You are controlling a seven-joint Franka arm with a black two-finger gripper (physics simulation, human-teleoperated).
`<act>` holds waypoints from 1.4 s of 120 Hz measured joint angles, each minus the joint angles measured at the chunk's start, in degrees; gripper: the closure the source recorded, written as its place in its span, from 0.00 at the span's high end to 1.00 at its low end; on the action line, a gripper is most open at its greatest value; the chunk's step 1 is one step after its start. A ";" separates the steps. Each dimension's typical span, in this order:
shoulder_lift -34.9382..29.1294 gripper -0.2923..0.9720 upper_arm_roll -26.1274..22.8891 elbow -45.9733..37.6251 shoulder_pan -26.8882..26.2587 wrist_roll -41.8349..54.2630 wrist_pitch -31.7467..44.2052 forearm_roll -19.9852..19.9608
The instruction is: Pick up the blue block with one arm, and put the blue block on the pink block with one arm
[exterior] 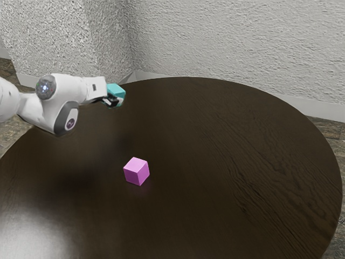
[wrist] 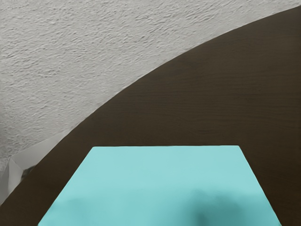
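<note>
A teal-blue block (exterior: 116, 91) sits at the tip of my gripper (exterior: 113, 99) near the table's far edge, at the exterior view's left, raised a little off the surface. The dark fingers close on it from both sides. In the wrist view the same block (wrist: 162, 186) spreads large and flat right under my hand. A pink block (exterior: 136, 171) rests on the dark round table (exterior: 232, 162), nearer the front and to the exterior view's right of the gripper, well apart from it.
Rough grey walls (exterior: 215, 38) meet in a corner behind the table's far edge. The table's curved rim (wrist: 117, 94) runs close beyond the held block. Wide dark tabletop lies around the pink block.
</note>
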 joint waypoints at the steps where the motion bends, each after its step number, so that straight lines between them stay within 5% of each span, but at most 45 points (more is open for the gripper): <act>1: -0.75 0.49 0.00 0.28 -0.41 -0.09 -1.45 -0.65; 21: -7.16 0.49 15.20 3.63 -20.31 -2.92 -29.20 -18.85; 48: -7.19 0.50 25.55 3.19 -34.28 -8.84 -48.17 -28.59; 111: -3.57 0.49 26.38 2.53 -37.63 -16.15 -54.87 -31.18; 137: -4.97 0.49 26.54 2.54 -37.68 -17.50 -64.88 -31.28; 168: 0.26 0.49 26.50 10.12 -37.32 -15.92 -71.70 -26.47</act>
